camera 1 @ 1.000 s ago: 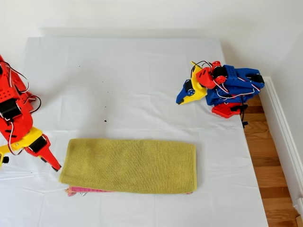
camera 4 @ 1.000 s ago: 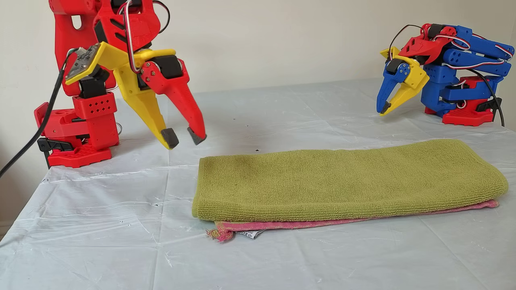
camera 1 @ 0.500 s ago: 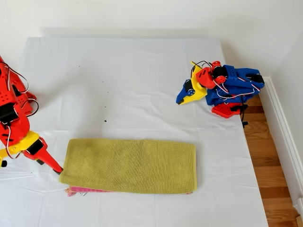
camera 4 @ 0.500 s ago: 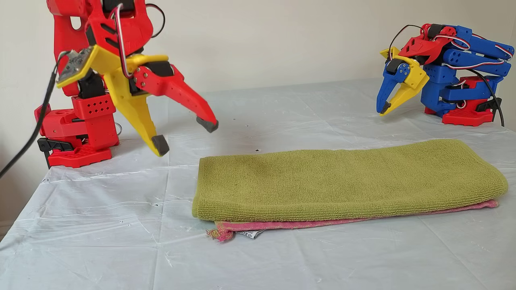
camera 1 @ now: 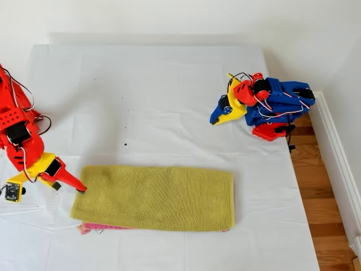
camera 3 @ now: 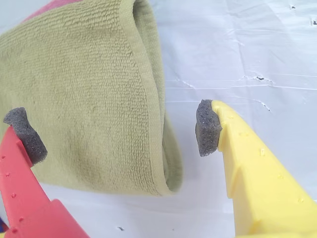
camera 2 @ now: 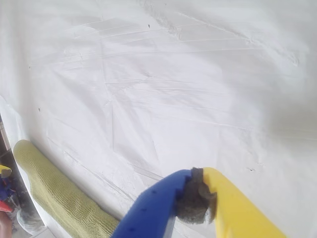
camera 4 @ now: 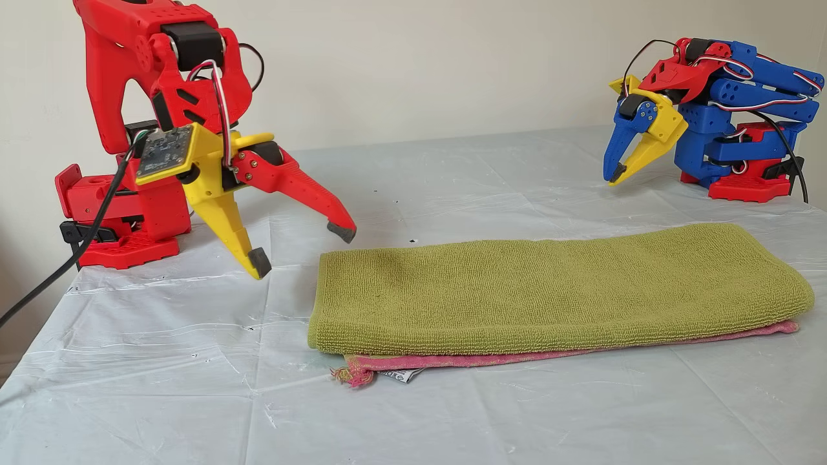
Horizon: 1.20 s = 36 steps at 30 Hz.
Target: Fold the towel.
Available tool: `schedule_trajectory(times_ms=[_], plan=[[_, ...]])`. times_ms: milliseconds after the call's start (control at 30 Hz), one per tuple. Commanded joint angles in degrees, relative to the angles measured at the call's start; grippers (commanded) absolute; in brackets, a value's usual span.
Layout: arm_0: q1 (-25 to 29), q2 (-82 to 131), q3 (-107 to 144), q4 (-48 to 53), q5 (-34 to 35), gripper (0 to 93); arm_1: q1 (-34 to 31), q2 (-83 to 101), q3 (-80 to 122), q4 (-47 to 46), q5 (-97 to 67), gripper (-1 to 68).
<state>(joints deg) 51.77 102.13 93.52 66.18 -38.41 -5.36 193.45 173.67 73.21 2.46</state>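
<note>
Two arms are showing in the exterior view: the towel is lying folded on the white sheet, my second gripper reaching its end at that view's left. In the first wrist view, my first gripper is pressing its pads together. In the second wrist view, spread jaws are straddling the towel's corner. In the other view, a pink border is peeking underneath.

My second hand has spread wide and dropped to the towel's corner.

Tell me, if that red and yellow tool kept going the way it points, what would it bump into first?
Most likely the towel: my second tool is open, straddling its folded end, red finger over the cloth, yellow over the white sheet. Height is hard to judge.
</note>
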Motion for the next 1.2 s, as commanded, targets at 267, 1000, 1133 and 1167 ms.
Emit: schedule_trajectory(times_ms=[267, 1000, 1133, 1167], plan=[[-4.4, -2.9, -1.7, -1.0, -3.2, 66.1, 0.4, 4.7, 0.2, 0.2, -0.3, 0.1], [-10.2, -15.8, -4.7, -8.5, -1.3, 68.6, 0.4, 4.7, 0.2, 0.2, -0.3, 0.1], [-11.7, -15.8, -5.4, -8.2, -0.2, 64.0, 0.4, 4.7, 0.2, 0.2, -0.3, 0.1], [-12.0, -15.8, -5.6, -7.9, 0.2, 63.1, 0.4, 4.7, 0.2, 0.2, -0.3, 0.1]])
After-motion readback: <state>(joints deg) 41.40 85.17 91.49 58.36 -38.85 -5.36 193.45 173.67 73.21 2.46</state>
